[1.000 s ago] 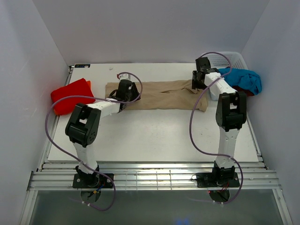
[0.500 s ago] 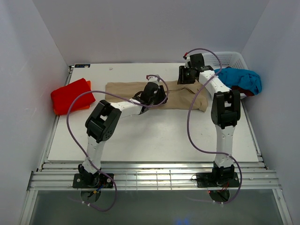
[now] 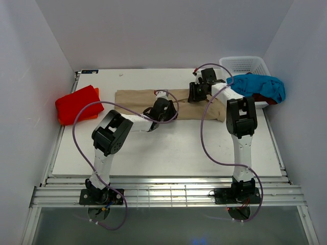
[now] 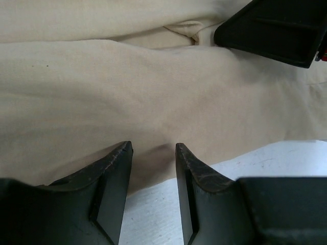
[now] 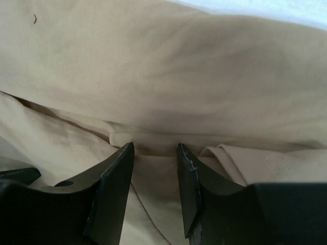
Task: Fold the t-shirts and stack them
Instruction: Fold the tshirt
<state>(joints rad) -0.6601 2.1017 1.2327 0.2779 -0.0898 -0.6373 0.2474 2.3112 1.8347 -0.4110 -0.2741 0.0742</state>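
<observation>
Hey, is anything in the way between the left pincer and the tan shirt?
Nothing visible. The left pincer hangs right over the edge of the tan shirt, jaws apart, with only bare cloth in front of it.

The top view looks down and forward from above and behind the 2 arm bases (image 3: 101, 196), far enough to hold the whole table (image 3: 168, 153). Each of the 2 wrist views sits just behind its own jaws, facing along them, very close to the tan shirt (image 3: 133, 97). All 3 views share that shirt, seen past the jaw tips.
</observation>
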